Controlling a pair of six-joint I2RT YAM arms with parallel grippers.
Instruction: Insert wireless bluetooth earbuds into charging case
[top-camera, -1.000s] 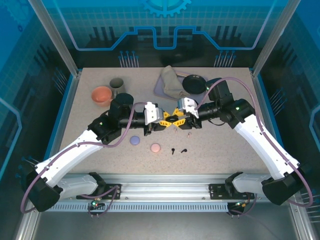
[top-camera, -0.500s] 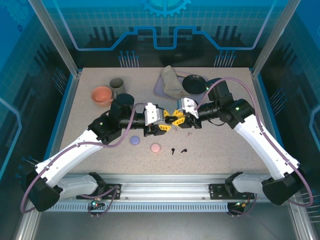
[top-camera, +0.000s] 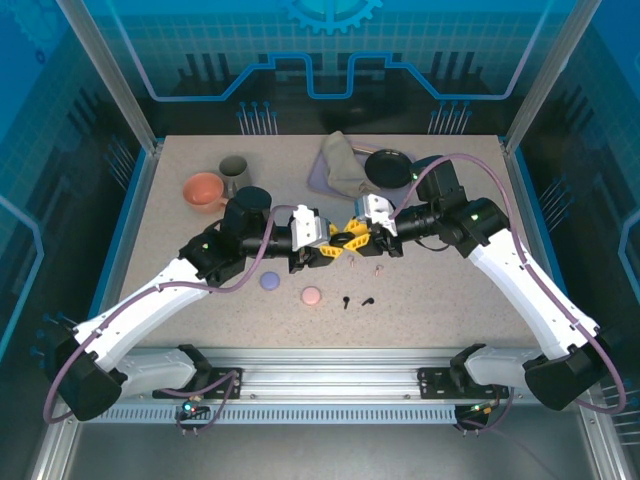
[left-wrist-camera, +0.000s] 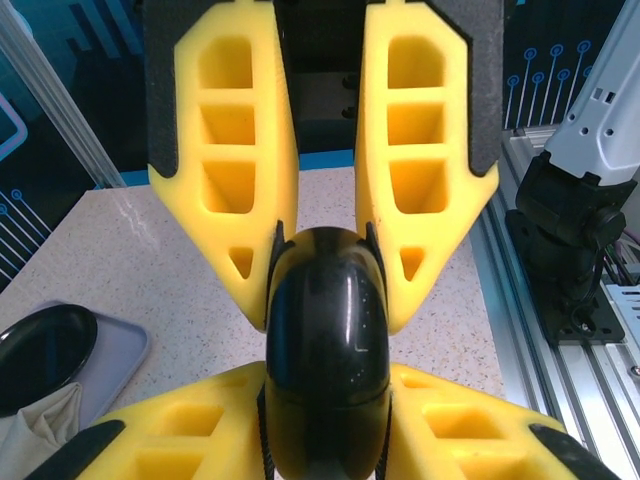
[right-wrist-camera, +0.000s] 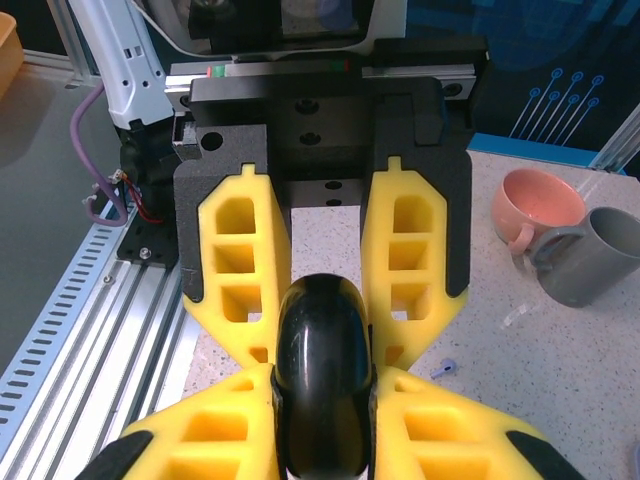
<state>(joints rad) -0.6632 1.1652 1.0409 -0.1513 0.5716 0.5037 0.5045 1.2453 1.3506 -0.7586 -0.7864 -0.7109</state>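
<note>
A speckled table (top-camera: 450, 300) sits inside a blue-lit enclosure. At the frame's centre the left gripper (top-camera: 325, 252) and right gripper (top-camera: 362, 237) meet tip to tip, both clamped on one glossy black case (left-wrist-camera: 327, 340), which is pinched from opposite sides and held above the surface. Lower centre, a black earbud (top-camera: 346, 301) and a second black earbud (top-camera: 366, 298) lie loose on the table, right of the pink case (top-camera: 311, 295) and lilac case (top-camera: 269, 281). A pink cup (top-camera: 204, 190) stands upper left.

Both arms bend inward, bringing the left gripper (top-camera: 325, 252) and right gripper (top-camera: 355, 236) tip to tip. Each pair of yellow fingers (left-wrist-camera: 235, 170) is pinched against the same black case (left-wrist-camera: 325, 330).
</note>
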